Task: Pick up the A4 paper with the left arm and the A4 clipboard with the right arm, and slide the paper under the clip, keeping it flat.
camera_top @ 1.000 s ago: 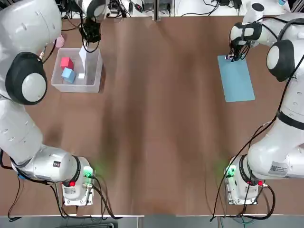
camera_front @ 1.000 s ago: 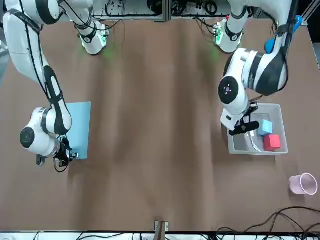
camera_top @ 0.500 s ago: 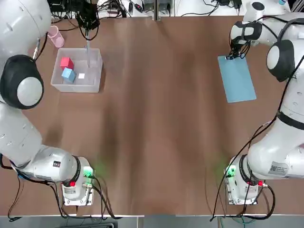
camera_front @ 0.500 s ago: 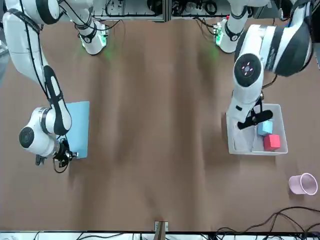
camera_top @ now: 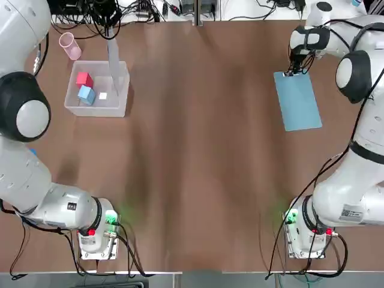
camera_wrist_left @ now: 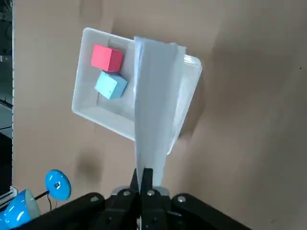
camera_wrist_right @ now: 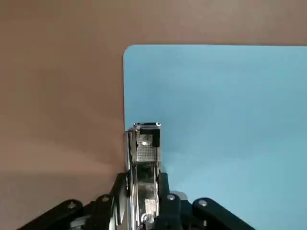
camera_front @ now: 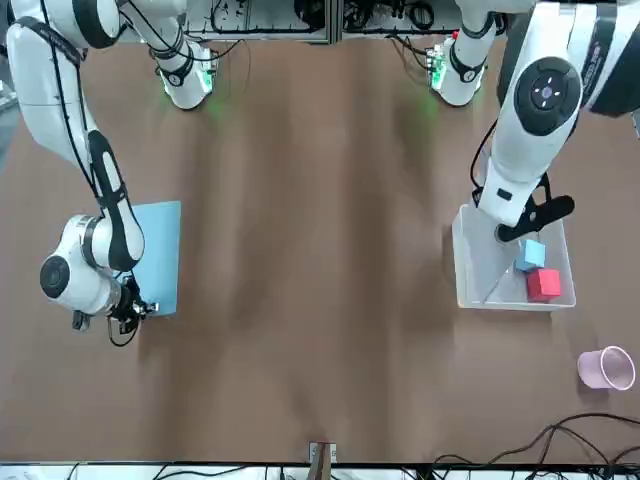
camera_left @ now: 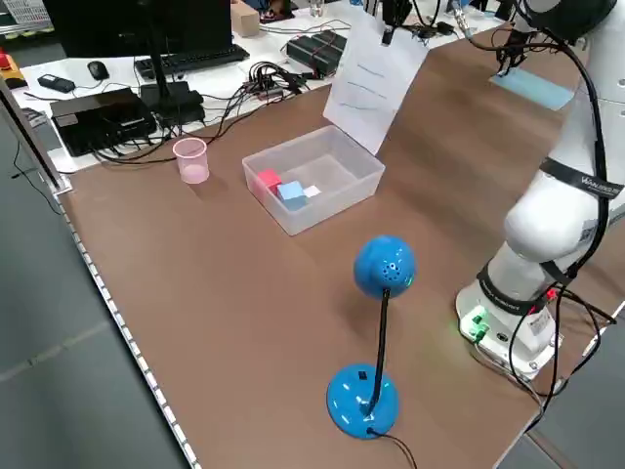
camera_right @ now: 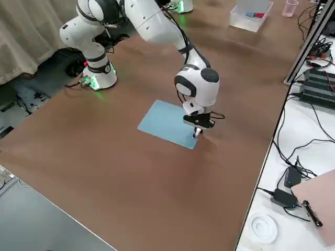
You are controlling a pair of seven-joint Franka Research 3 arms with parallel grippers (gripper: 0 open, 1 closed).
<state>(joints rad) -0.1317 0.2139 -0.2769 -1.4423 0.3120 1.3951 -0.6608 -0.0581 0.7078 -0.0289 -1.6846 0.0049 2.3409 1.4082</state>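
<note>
Left side view, nearest the camera: a blue desk lamp [camera_left: 376, 337] stands on the brown tabletop [camera_top: 198, 150]. Beyond it, a clear plastic bin [camera_top: 118, 90] holds a red cube [camera_top: 84, 79], a blue cube [camera_top: 86, 94] and a tiny white scrap [camera_top: 103, 95]; a pink cup [camera_top: 69, 45] stands just beside the bin. The left pincer [camera_wrist_left: 145, 178], pressed together on the top edge of the A4 paper [camera_left: 374, 78], holds the sheet hanging upright above the bin, its lower edge near the bin's rim; faint lines of print cross the sheet but cannot be read. At the tabletop's far right side the A4 clipboard [camera_top: 297, 99] lies flat. The right pincer [camera_wrist_right: 144, 201] is pinching the clip [camera_wrist_right: 145, 143] at the board's short edge farthest from the arm bases. The right arm bears a white label [camera_left: 588, 182] whose writing cannot be made out
</note>
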